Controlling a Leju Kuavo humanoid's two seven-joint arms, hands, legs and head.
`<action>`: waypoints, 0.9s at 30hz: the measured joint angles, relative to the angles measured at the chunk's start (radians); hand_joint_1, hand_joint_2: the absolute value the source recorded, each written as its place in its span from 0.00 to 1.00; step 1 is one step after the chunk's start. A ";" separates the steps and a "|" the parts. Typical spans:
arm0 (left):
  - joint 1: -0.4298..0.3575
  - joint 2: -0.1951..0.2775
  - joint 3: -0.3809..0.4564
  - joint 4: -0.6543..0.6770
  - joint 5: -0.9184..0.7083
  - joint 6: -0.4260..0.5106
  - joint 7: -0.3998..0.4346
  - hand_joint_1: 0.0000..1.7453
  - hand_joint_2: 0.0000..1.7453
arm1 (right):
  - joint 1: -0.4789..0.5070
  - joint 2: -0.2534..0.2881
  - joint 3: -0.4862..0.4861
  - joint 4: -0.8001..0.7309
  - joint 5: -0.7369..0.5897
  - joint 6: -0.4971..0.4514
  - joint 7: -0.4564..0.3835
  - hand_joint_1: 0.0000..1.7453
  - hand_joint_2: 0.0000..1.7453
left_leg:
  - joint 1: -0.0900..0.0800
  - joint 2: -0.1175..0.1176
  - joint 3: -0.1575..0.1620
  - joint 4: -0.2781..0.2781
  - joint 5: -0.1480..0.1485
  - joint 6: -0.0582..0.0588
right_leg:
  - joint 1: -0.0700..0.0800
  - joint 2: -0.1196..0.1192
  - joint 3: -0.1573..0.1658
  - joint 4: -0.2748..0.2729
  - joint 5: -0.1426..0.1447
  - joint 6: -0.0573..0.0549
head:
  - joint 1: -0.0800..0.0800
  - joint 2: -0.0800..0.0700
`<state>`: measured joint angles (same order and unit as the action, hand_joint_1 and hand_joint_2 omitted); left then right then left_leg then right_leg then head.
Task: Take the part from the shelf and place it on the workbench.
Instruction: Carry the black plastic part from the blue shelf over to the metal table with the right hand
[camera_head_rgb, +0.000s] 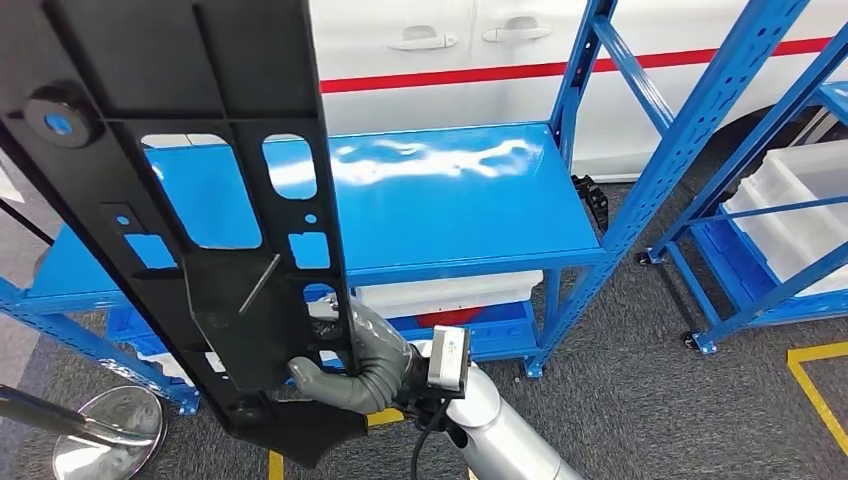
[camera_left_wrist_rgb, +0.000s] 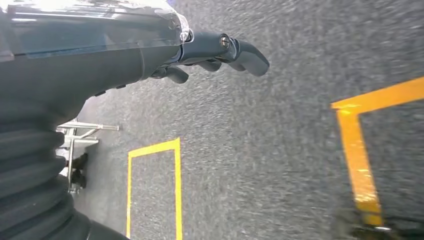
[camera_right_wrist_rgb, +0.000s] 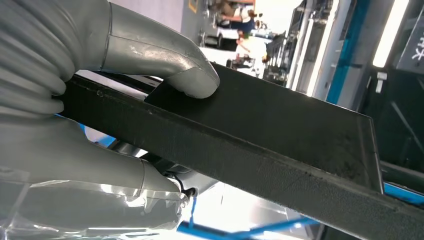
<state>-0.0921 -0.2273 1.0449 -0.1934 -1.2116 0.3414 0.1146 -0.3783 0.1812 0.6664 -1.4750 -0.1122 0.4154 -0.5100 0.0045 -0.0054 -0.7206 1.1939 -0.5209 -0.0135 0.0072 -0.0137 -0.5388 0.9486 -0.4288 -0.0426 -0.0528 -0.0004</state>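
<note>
Gripping the part (camera_head_rgb: 215, 180) near its lower end, the right hand (camera_head_rgb: 360, 365) holds it up in front of the shelf (camera_head_rgb: 450, 200), thumb and fingers wrapped round the part's edge. Part is a long black plastic panel w/ several cut-outs, tilted a bit, upper end running out the top left of the head view, lower end well above the floor (camera_head_rgb: 640, 400) at bottom left. It's off the shelf, not touching the blue top board, which shows through the cut-outs. Right wrist view: thumb (camera_right_wrist_rgb: 165, 60) pressed on the flat face of the part (camera_right_wrist_rgb: 280, 130), rest of the hand (camera_right_wrist_rgb: 60, 135) clamped under the rim. Left hand (camera_left_wrist_rgb: 215, 52) hangs over grey carpet w/ yellow tape lines (camera_left_wrist_rgb: 155, 175), nothing in it, fingers (camera_left_wrist_rgb: 250, 55) curled in somewhat. Not closed. White bin (camera_head_rgb: 450, 292) sits on the lower level of the shelf, under the top board. 2nd blue rack (camera_head_rgb: 770, 230) stands to the right w/ a clear bin (camera_head_rgb: 800, 200) in it. White vehicle w/ red stripe (camera_head_rgb: 500, 60) is right behind the shelf. Round metal base (camera_head_rgb: 105, 430) at near left on the floor.
</note>
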 joint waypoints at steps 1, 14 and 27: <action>0.000 0.000 0.002 0.000 0.000 0.000 0.000 0.00 1.00 | 0.000 0.001 0.004 0.006 -0.001 0.002 0.000 1.00 1.00 | 0.004 0.000 -0.003 0.056 -0.015 -0.007 | -0.003 -0.002 -0.019 0.004 0.012 0.004 | 0.000 0.000; -0.003 -0.001 0.004 0.000 0.001 0.008 -0.035 0.00 1.00 | -0.018 0.012 0.018 0.044 -0.021 0.005 -0.001 1.00 1.00 | 0.014 0.003 0.166 -0.177 0.057 0.035 | -0.024 0.004 -0.182 0.205 -0.070 0.073 | 0.000 0.000; 0.000 -0.001 0.003 0.000 -0.006 -0.004 -0.033 0.00 1.00 | -0.037 0.017 0.016 0.053 -0.035 -0.006 -0.001 1.00 1.00 | -0.004 0.001 0.043 -0.182 0.164 0.009 | 0.008 0.006 0.060 0.019 -0.068 0.004 | 0.000 0.000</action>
<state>-0.0917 -0.2282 1.0483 -0.1938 -1.2180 0.3369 0.0818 -0.4156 0.1986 0.6821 -1.4222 -0.1470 0.4095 -0.5114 0.0002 -0.0043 -0.6778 1.0120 -0.3568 -0.0045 0.0152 -0.0075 -0.4784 0.9680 -0.4965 -0.0389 -0.0529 -0.0004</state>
